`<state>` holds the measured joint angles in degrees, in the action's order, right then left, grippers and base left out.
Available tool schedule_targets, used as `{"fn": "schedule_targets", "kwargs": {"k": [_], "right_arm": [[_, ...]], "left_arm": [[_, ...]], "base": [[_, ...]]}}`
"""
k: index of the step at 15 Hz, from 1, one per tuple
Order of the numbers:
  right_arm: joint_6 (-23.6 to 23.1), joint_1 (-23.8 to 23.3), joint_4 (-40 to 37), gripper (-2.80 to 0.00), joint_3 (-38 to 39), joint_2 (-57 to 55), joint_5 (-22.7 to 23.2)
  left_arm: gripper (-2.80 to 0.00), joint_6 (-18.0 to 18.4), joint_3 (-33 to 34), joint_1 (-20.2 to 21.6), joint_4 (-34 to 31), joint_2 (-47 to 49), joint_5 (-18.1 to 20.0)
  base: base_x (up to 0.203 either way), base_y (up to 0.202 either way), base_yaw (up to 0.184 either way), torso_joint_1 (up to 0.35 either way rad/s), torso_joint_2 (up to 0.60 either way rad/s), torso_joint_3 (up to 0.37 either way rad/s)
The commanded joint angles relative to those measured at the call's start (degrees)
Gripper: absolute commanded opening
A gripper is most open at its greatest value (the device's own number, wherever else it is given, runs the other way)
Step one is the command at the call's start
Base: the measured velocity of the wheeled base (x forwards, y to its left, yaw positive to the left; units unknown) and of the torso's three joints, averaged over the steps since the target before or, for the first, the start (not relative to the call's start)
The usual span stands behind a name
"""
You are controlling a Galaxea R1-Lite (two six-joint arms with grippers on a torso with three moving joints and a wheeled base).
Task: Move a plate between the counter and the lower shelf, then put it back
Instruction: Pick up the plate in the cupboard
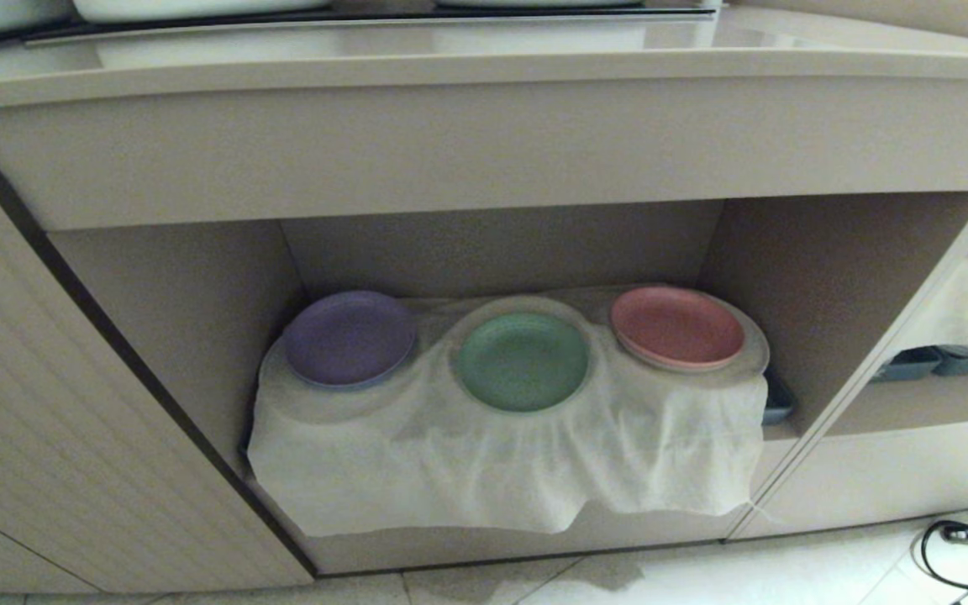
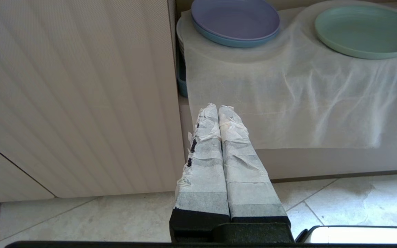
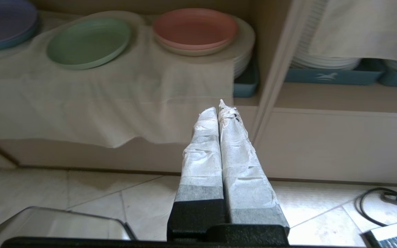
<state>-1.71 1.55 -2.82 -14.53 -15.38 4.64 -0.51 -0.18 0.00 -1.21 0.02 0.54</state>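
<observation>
Head view shows the plate [image 1: 523, 361] on the lower shelf [image 1: 820, 286], no arms. Wrist views alone show the left hand [image 2: 218, 109] and right hand [image 3: 220, 107], both clenched, empty.

Pale glossy floor tiles [image 1: 786, 571] below beige cabinetry, a ribbed cabinet door [image 1: 55, 437] at left, and a black cable [image 1: 954, 546] looped on the floor at right

open shelf front [image 1: 501, 252], purple plate [image 1: 349, 338] – pink plate [image 1: 676, 326] flanking
</observation>
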Motion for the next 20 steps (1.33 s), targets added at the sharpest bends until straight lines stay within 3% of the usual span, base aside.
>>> {"fn": "schedule_targets", "kwargs": {"k": [1,13,20], "right_arm": [[0.01,1.2,0.92,-2.8,-0.58,-5.07,0.29],[1.99,16.03,15.1,-2.8,-0.74,-34.81,1.84],[6.33,17.14,26.87,-2.8,-5.37,-60.02,3.64]], "left_arm": [[-2.8,-0.02,0.01,0.0,-0.02,-0.02,-0.01],[-2.8,0.05,0.01,0.0,-0.02,-0.02,-0.01],[-2.8,-0.02,0.01,0.0,-0.02,-0.02,-0.01]], "base": [[0.0,0.0,0.0,0.0,0.0,0.0],[0.0,0.0,0.0,0.0,0.0,0.0],[0.0,0.0,0.0,0.0,0.0,0.0]]}}
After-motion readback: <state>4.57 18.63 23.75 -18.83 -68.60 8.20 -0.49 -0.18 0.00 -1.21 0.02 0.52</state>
